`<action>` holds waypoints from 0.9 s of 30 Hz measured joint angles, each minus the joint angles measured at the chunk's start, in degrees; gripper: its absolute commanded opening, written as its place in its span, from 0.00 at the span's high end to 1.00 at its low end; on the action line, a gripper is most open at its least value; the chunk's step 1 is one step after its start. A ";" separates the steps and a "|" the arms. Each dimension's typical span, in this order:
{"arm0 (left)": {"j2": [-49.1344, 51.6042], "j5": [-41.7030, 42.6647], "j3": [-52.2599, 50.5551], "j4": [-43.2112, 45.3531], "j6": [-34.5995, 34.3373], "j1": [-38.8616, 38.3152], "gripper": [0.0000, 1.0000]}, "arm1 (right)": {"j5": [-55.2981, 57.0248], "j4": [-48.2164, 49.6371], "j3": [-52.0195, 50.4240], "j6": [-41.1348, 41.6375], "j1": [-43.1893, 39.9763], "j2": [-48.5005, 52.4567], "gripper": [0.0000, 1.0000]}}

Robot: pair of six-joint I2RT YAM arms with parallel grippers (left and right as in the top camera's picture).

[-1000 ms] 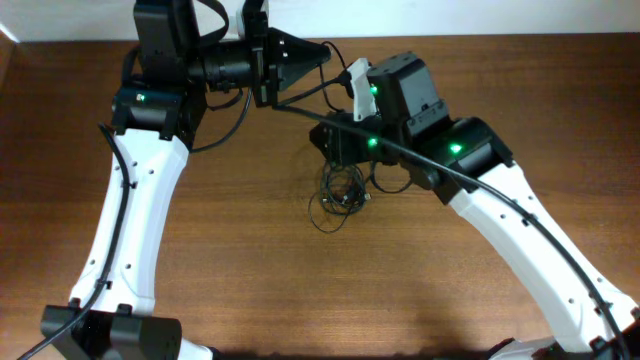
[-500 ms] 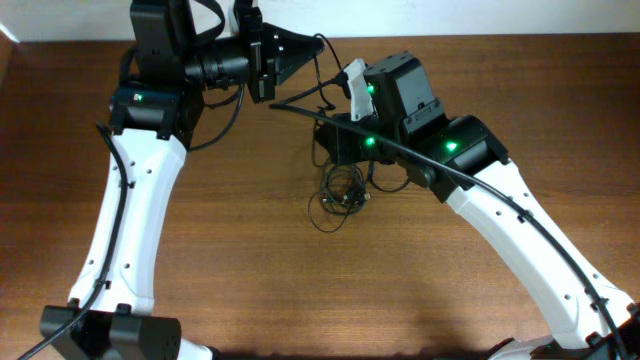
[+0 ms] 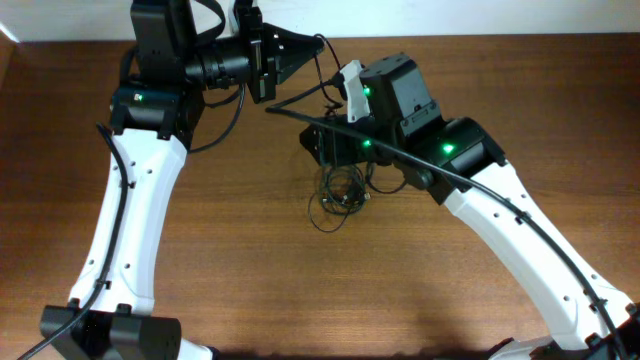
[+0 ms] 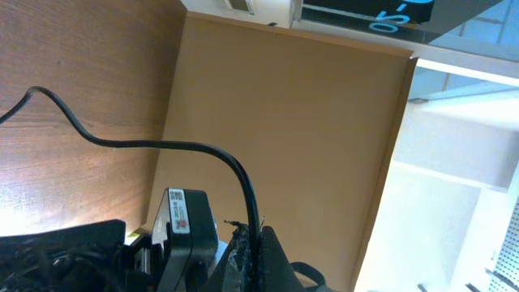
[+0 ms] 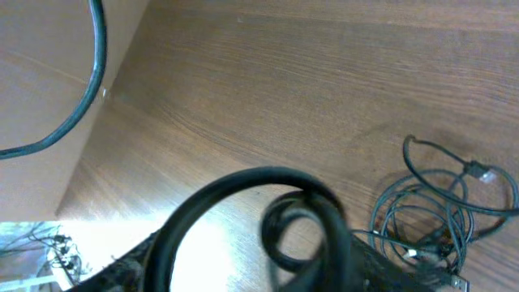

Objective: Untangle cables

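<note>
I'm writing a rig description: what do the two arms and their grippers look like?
The left arm and right arm have white link shells, black joints with green lights, and black wiring along them. The left gripper and right gripper are black.

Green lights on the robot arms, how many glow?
4 small green lights. One on the left arm's black joint; three on the right arm: one at the wrist, one below it, one on the elbow. Others may be hidden.

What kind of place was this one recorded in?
Probably a robotics lab bench: two white robot arms at a wooden table, a plain brown board at its edge, and a small tangle of cables laid out.
</note>
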 measured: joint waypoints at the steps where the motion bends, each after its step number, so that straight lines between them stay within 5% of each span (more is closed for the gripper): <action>1: 0.00 0.20 0.00 0.00 -0.02 0.00 1.00 | 0.04 0.28 0.00 0.04 0.02 0.00 0.55; 9: 0.00 2.45 0.00 0.02 -1.57 0.00 1.00 | 0.04 1.81 0.00 0.02 0.02 0.00 0.58; 17: 0.00 3.17 0.00 1.38 -2.95 0.00 1.00 | 0.04 2.21 0.00 0.50 0.20 0.00 0.94; 27: 0.00 1.53 0.00 1.49 -2.99 0.09 1.00 | -0.02 2.12 0.00 0.66 1.11 0.00 0.96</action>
